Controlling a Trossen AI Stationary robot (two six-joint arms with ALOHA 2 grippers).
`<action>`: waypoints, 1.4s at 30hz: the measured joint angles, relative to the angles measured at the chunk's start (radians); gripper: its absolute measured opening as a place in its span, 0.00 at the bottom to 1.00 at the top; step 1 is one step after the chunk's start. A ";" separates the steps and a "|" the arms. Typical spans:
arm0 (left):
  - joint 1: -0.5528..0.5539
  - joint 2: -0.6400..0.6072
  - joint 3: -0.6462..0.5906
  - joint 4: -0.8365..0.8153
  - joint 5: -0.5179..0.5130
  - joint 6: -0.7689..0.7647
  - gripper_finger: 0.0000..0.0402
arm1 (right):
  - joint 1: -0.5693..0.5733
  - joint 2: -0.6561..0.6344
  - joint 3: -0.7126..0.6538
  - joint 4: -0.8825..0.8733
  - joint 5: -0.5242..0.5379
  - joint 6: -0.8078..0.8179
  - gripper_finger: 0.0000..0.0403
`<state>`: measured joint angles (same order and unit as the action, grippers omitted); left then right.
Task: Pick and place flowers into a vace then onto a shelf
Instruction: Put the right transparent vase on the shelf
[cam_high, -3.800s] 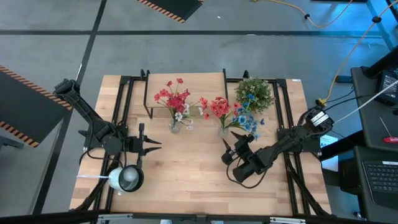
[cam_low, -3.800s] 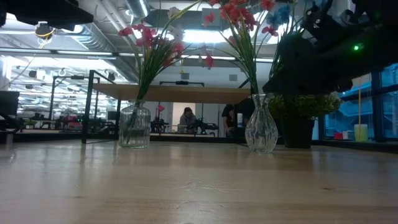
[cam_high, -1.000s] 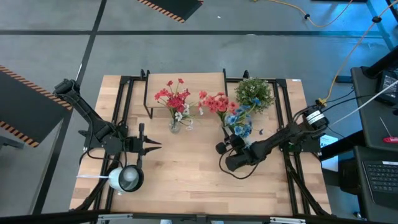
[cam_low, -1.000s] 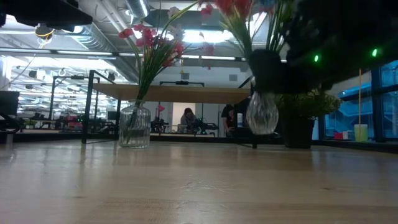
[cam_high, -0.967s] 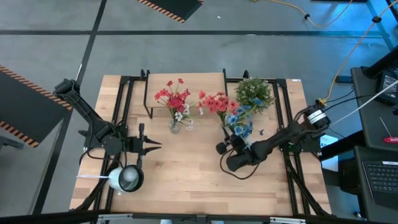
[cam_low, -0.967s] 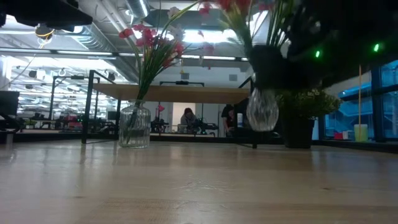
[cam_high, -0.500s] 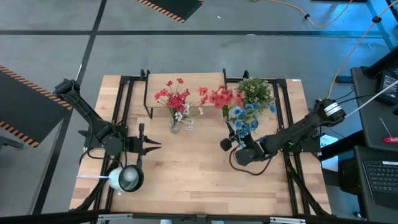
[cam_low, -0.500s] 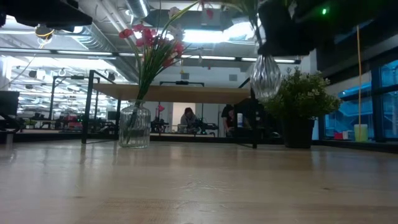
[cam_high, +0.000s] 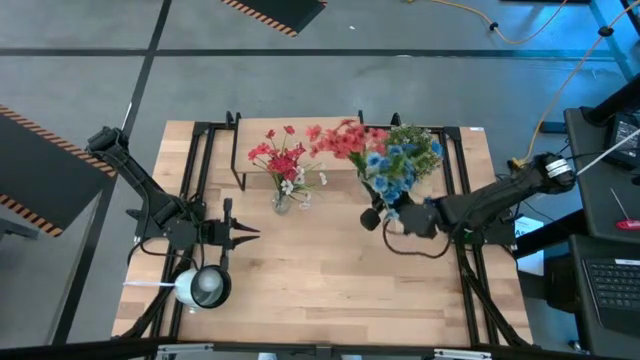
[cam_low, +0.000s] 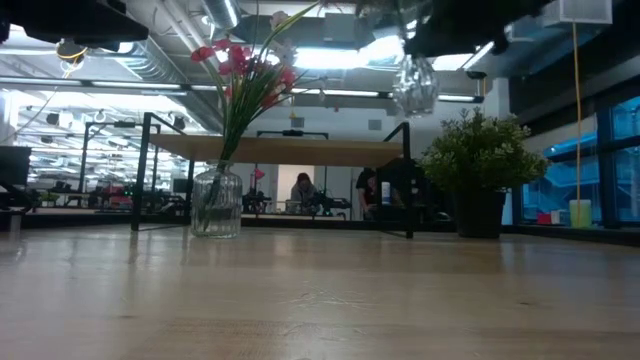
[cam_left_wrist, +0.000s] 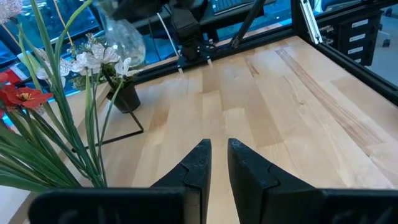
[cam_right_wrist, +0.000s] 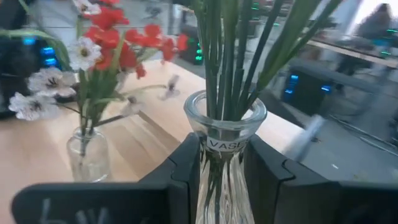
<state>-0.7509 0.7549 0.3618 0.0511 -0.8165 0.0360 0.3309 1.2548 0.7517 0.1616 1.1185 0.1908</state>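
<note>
Table, right claw grips vase, base cut off

Only one text could be read: a small white label on the neck of the glass vase, seen in the right wrist view, read "VASE" in dark capitals. That vase sat between the fingers of the right pincer, just below its rim. No other text, brand, number or sign was legible in any view.
</note>
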 joint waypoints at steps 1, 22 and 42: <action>0.000 0.000 0.000 0.000 0.000 0.000 0.12 | -0.027 -0.008 0.000 0.020 -0.052 -0.035 0.22; 0.000 0.000 0.000 0.000 0.000 -0.023 0.11 | -0.469 0.021 0.000 0.390 -0.710 -0.369 0.22; 0.000 0.000 0.000 0.001 0.005 -0.041 0.10 | -0.644 0.180 0.000 0.504 -0.894 -0.333 0.22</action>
<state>-0.7509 0.7549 0.3618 0.0517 -0.8117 -0.0051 -0.3126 1.4352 0.7513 0.6655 0.2244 -0.1425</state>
